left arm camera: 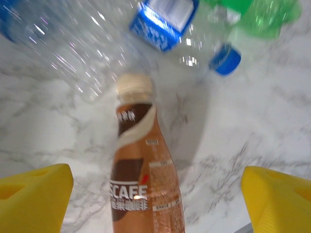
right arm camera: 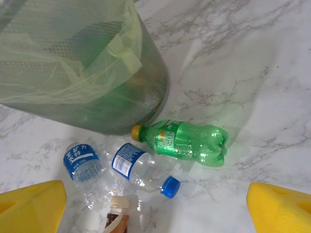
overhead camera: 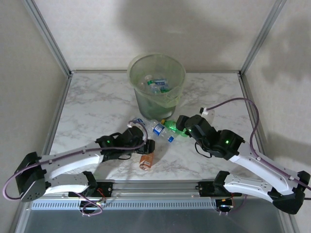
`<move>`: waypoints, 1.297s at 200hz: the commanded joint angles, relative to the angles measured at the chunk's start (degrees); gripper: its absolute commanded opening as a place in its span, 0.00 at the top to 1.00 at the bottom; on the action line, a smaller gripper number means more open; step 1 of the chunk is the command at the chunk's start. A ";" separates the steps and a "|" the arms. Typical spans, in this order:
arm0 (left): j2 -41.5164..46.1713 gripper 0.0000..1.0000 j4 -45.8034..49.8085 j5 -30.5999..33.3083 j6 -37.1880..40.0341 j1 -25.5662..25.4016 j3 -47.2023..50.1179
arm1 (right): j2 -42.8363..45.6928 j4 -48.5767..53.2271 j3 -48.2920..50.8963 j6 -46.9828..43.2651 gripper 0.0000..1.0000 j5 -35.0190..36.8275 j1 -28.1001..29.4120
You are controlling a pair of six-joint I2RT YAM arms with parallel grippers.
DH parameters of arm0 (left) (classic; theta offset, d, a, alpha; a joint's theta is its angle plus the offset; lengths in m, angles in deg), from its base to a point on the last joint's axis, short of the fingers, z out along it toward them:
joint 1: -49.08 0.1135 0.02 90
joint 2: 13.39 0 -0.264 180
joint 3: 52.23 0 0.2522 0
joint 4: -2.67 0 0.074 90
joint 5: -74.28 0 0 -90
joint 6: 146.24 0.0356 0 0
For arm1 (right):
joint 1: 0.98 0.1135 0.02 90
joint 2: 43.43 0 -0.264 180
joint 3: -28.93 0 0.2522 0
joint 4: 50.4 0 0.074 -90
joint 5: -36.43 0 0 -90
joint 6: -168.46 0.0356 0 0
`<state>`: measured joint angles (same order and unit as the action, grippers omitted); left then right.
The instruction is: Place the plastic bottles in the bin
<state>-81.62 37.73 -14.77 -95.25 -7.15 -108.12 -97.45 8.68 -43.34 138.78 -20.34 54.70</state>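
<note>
Bin [overhead camera: 143, 104] stands far centre from above, several bottles [overhead camera: 156, 85] inside; the brown coffee bottle [overhead camera: 146, 160] lies just beside the left gripper [overhead camera: 145, 145], the green bottle [overhead camera: 171, 125] at the right gripper [overhead camera: 182, 121]. Left wrist — jaws wide, holding nothing, brown coffee bottle lengthwise between them, cap pointing away. Right wrist — jaws wide, empty; green bottle crosswise ahead, near the bin's foot.

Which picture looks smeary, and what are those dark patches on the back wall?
Left wrist view: the clear plastic bottles up top are blurred, the brown coffee bottle somewhat sharper. Top external view: soft shadows on the pale back wall. Right wrist view: crisp.
</note>
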 commanded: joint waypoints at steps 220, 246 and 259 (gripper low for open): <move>-16.45 0.37 -0.27 4.80 0.22 -8.46 -1.55 | 2.25 -1.20 2.52 -0.20 0.05 -3.53 -3.01; -15.80 0.44 -0.04 6.08 0.86 -8.94 -1.76 | 2.56 -1.11 2.54 -0.50 0.05 -3.44 -3.38; -15.02 0.46 0.46 7.18 1.18 -9.38 -2.20 | 2.80 -0.73 2.11 -0.79 0.05 -3.28 -3.58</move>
<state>-98.82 36.07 -11.16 -95.18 -15.50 -108.29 -95.63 7.92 -41.59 138.67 -23.86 51.86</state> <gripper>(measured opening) 0.598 0.952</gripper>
